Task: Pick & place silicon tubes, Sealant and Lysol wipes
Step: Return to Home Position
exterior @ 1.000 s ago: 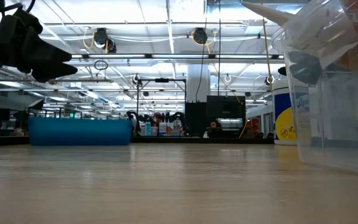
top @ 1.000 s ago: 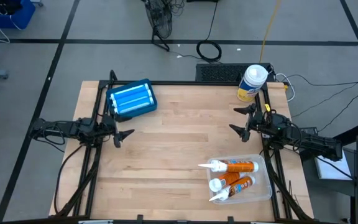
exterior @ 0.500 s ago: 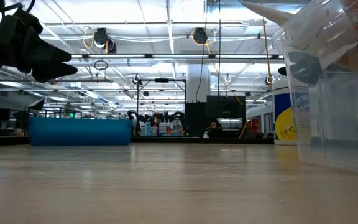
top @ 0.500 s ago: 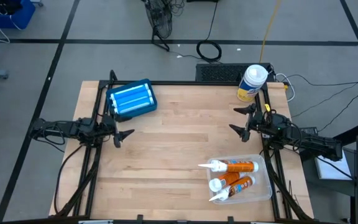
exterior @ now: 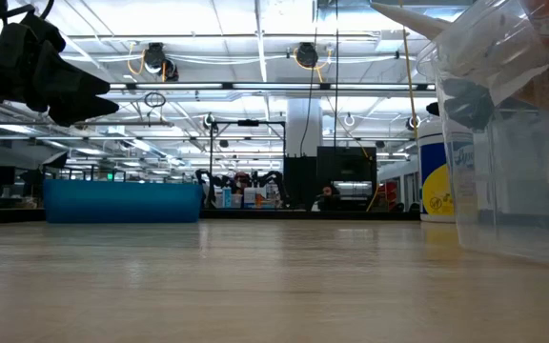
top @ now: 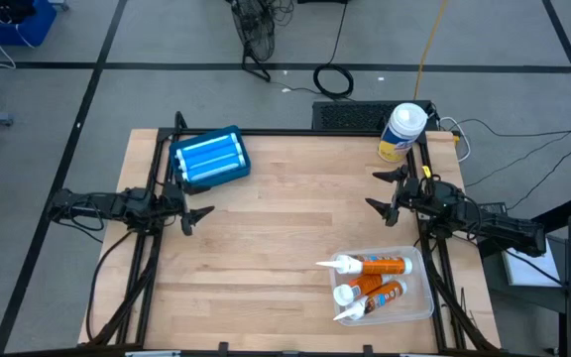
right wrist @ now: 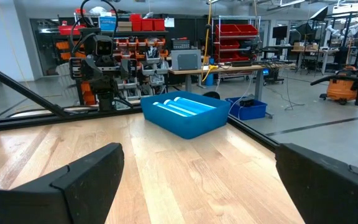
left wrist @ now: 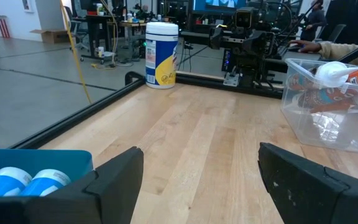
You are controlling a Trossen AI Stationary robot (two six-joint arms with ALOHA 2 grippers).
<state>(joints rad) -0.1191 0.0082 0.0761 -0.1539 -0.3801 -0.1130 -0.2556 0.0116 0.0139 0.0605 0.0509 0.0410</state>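
The Lysol wipes canister (top: 402,132), yellow label and white lid, stands upright at the table's far right corner (left wrist: 161,55). Orange sealant tubes (top: 370,280) with white nozzles lie in a clear plastic tub (top: 419,297) at the near right. Blue-and-white tubes (top: 207,157) lie in a blue bin (top: 238,171) at the far left (right wrist: 185,107). My left gripper (top: 194,209) hovers open at the table's left edge, level, nothing between its fingers. My right gripper (top: 382,190) hovers open at the right edge, between the canister and the tub.
Black frame rails (top: 162,169) run along the table's left, right and far edges. The bare wooden middle of the table (top: 285,228) lies between the two grippers. Cables and a black box (top: 350,114) sit on the floor beyond the far edge.
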